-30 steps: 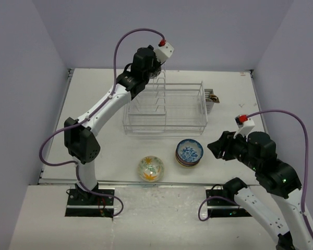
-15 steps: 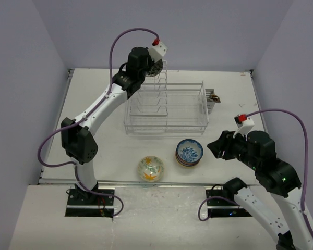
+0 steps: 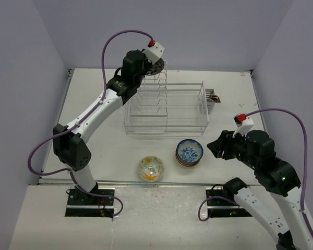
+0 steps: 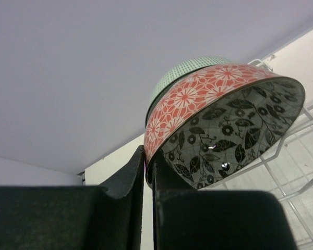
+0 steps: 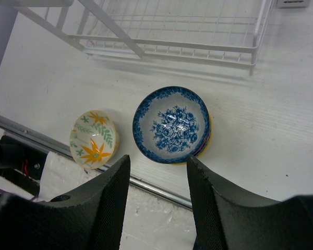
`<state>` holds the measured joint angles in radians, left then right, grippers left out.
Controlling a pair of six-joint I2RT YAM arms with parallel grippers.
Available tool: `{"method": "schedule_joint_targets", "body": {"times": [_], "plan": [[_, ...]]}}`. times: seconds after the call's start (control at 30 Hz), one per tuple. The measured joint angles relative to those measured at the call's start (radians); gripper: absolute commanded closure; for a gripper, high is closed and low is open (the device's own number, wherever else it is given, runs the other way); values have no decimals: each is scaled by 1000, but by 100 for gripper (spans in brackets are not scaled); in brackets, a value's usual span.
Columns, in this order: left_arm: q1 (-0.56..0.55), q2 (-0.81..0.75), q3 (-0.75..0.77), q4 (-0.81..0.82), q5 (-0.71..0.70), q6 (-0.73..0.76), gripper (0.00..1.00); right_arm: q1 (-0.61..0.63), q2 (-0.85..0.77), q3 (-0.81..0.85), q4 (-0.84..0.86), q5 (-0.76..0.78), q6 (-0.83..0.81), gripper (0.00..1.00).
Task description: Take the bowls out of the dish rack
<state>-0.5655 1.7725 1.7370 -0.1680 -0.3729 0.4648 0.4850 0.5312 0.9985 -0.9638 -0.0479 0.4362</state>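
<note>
Your left gripper (image 4: 148,156) is pinching the rim of the red floral bowl (image 4: 224,120), jaws nearly together with only the bowl wall between them. In the left wrist view the bowl is tilting, showing you its dark inside with black flowers. A pale green bowl (image 4: 190,67) is peeking out behind it, mostly hidden, so you cannot tell whether the two are touching. Wires of the dish rack (image 4: 287,151) are running along the lower right of that view, cut off by the frame edge.

In the top view the arm is covering most of the held bowl, near the upper left corner of the rack (image 3: 167,112).

Your right gripper (image 5: 157,159) is hanging with its fingers partly open, holding nothing. Below it, at frame centre, the blue-white floral bowl (image 5: 172,125) is sitting on a stack (only thin yellow and red rims are showing at its right side, so the count underneath is unclear). The pale yellow bowl with orange flowers (image 5: 94,138) is lying to its left, apart from the stack, on the white table (image 5: 261,130).

A small dark object (image 3: 213,98) is lying beside the rack's right end, too small to identify.
</note>
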Motion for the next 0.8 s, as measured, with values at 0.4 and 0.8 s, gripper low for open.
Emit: {"method": "schedule_joint_targets", "body": {"times": [0.4, 0.8], "plan": [[-15, -113, -47, 32, 48, -89, 100, 0, 19, 0, 6, 0, 0, 51], [-16, -267, -45, -222, 194, -491, 100, 0, 24, 0, 17, 0, 0, 51]]}}
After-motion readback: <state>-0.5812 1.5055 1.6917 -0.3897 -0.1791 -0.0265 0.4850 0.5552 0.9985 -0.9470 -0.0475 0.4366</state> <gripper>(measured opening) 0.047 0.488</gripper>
